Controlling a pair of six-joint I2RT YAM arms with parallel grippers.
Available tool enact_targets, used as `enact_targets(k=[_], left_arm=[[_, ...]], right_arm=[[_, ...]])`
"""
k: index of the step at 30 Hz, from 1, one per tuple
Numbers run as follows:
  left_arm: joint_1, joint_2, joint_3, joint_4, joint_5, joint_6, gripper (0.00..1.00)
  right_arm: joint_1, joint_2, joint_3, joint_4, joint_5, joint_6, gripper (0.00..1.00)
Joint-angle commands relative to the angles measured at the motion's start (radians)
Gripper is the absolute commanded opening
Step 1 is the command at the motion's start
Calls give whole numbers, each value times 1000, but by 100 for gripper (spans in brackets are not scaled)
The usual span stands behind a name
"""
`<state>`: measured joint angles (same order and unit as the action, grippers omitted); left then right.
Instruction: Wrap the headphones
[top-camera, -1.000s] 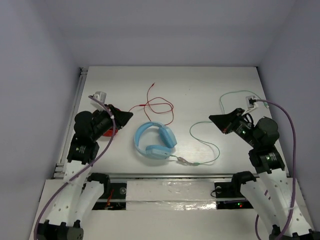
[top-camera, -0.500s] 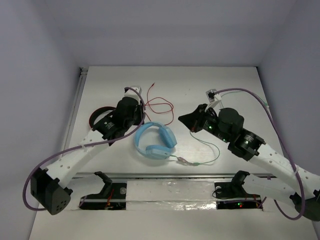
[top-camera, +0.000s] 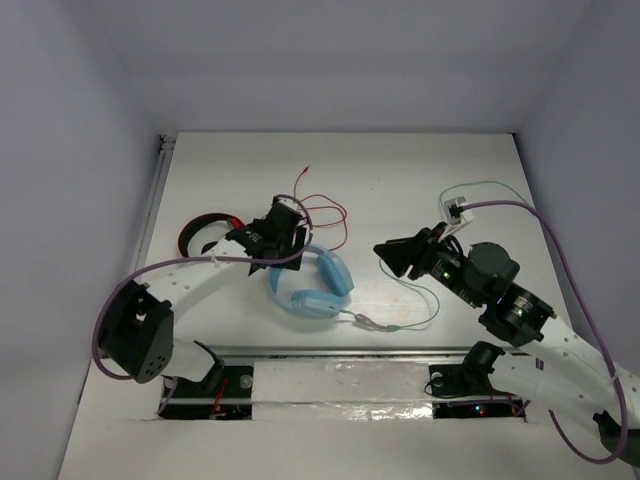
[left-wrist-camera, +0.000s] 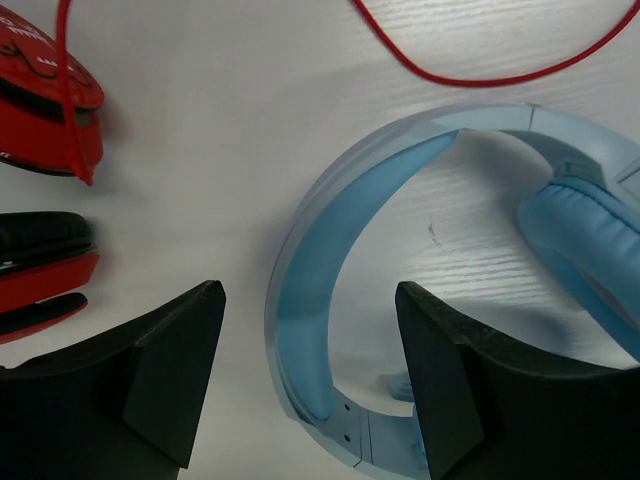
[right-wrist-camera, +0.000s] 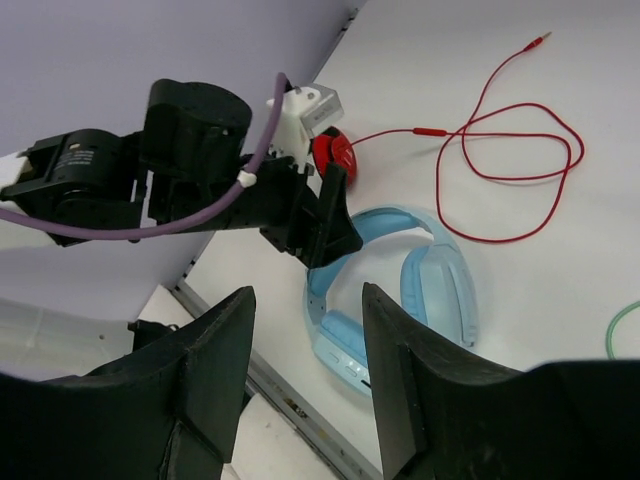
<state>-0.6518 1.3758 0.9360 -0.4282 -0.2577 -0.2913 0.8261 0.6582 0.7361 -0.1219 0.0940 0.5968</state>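
The light blue headphones (top-camera: 312, 287) lie flat in the middle of the table, ear cups folded inward. Their pale green cable (top-camera: 432, 305) loops to the right and passes under my right arm. My left gripper (top-camera: 284, 243) hovers open just over the headband's upper left curve. In the left wrist view the headband (left-wrist-camera: 305, 330) lies beneath and between the spread fingers (left-wrist-camera: 165, 370), untouched. My right gripper (top-camera: 388, 252) stands open right of the headphones, above the cable, with nothing in it. The right wrist view shows the headphones (right-wrist-camera: 440, 290) beyond its fingers (right-wrist-camera: 215, 360).
Smaller red-and-black headphones (top-camera: 205, 234) lie left of my left gripper, and their red cable (top-camera: 322, 210) curls behind the blue ones. A metal rail (top-camera: 330, 350) runs along the table's near edge. Walls enclose the left, back and right.
Both arms swung in from the table's sides toward the headphones. Both grippers went from shut to open. The headphones and cables have not moved.
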Motion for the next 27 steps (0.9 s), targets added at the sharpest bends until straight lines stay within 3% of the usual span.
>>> enact_targets(k=[1,18,22,23,25,26,27], left_arm=[[-6,32,12,-23,-6,23,67],[-6,190,9,-12,18,37,64],[-6,218,6,-3,58,34,51],[-6,218,4,2,63,32,36],[-6,203,-2,11,67,26,17],[-6,197,-5,11,66,27,0],[-6,187,-6,16,67,26,0]], right_arm=[[2,-2,2,22,7,-22,53],[2,-22,17,7,59,-25,53],[2,-38,13,4,68,-15,52],[2,-45,9,2,72,-12,52],[2,-63,2,-1,82,-12,52],[2,-69,-1,-10,85,-12,51],[2,-77,-3,-15,88,-11,51]])
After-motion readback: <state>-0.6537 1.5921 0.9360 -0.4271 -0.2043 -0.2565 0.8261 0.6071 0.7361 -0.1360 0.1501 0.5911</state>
